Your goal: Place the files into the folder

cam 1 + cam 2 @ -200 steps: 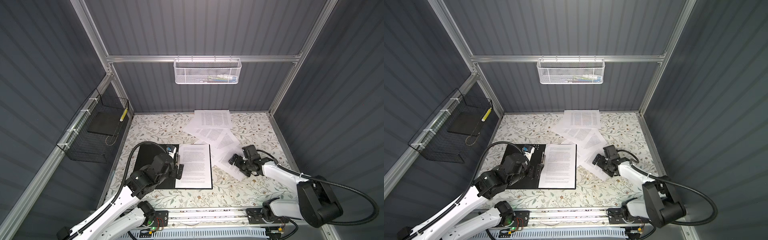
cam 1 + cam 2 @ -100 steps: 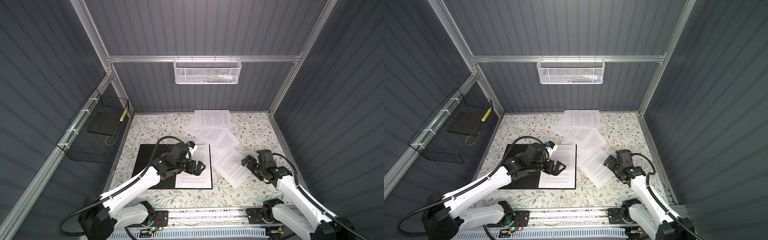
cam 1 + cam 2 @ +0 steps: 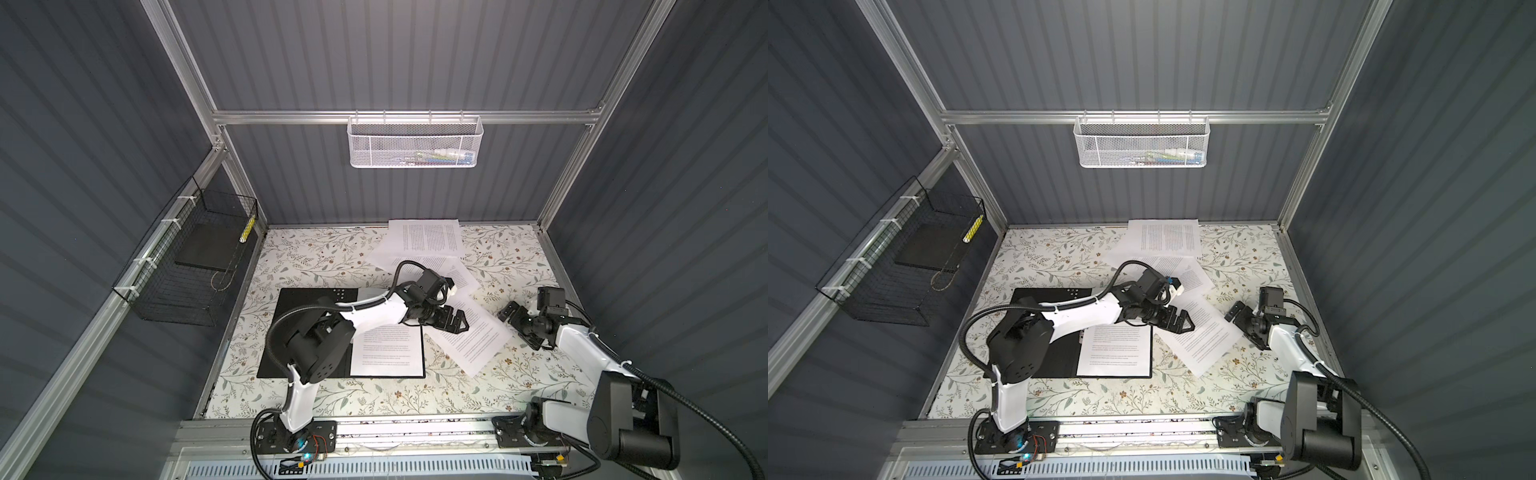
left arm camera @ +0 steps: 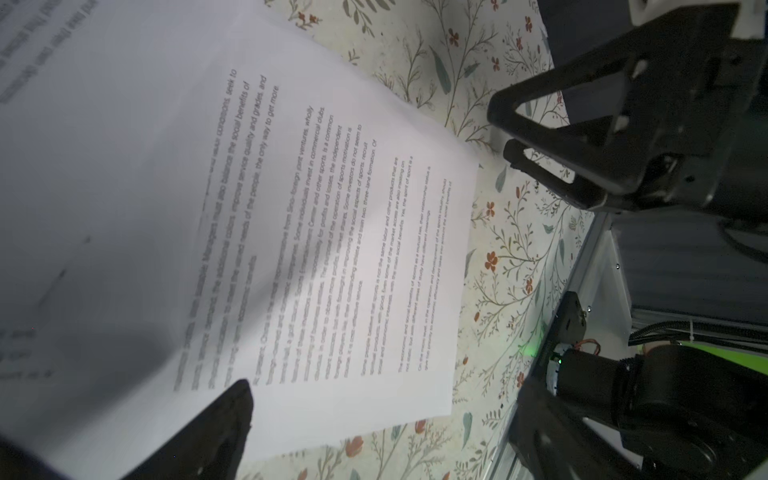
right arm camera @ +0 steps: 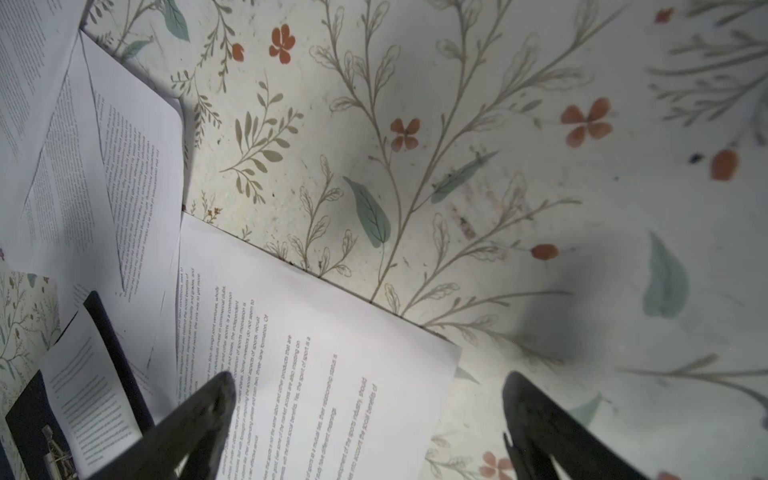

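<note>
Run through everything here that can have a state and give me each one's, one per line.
folder: open, flat on the table.
sheet in folder: lying on its right half.
tilted sheet: loose on the table, outside the folder.
back sheets: overlapping, outside the folder.
left tool: open, empty, over the tilted sheet.
right tool: open, empty, at the tilted sheet's edge.
white mesh basket: hanging on the rail.
</note>
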Action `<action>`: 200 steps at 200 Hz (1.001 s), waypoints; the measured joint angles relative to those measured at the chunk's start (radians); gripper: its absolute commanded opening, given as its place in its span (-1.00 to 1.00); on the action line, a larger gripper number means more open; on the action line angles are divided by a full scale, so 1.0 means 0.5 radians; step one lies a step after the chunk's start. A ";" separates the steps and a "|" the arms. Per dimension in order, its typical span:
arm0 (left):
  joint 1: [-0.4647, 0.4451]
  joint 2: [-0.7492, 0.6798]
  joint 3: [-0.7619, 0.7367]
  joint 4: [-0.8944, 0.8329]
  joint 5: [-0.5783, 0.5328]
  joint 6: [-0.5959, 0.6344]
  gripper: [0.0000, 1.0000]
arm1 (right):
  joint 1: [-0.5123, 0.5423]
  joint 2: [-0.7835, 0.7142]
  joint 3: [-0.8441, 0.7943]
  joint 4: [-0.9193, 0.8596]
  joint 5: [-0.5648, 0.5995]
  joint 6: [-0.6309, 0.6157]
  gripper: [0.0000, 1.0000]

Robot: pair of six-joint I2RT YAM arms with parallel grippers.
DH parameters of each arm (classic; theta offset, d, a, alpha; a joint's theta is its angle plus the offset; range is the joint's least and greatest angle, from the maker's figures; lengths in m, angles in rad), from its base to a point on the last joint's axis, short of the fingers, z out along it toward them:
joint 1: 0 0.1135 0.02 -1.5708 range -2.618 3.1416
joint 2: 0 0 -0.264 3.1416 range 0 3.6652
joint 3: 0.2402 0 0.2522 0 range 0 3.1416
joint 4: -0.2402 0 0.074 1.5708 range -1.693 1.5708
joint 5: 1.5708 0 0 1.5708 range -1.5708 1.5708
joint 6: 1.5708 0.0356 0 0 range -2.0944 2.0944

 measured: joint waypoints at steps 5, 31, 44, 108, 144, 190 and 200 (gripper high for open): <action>0.000 0.047 0.043 -0.003 0.006 0.000 0.99 | -0.005 0.022 0.002 0.007 -0.015 -0.008 0.98; 0.000 0.208 0.199 -0.047 0.025 0.002 0.99 | -0.018 0.111 0.018 0.014 -0.079 -0.046 0.98; 0.004 0.263 0.256 -0.079 0.030 0.008 0.99 | -0.018 0.137 0.024 0.012 -0.103 -0.057 0.98; 0.008 0.351 0.372 -0.177 0.042 0.105 0.99 | -0.020 0.296 0.143 -0.018 -0.280 -0.092 0.98; 0.028 0.392 0.434 -0.217 0.040 0.207 0.99 | -0.027 0.319 0.140 0.031 -0.447 -0.092 0.98; 0.030 0.430 0.508 -0.294 0.025 0.367 0.99 | -0.025 0.346 0.135 0.184 -0.708 -0.089 0.98; 0.030 0.441 0.526 -0.307 0.014 0.406 1.00 | -0.025 0.369 0.150 0.202 -0.748 -0.089 0.98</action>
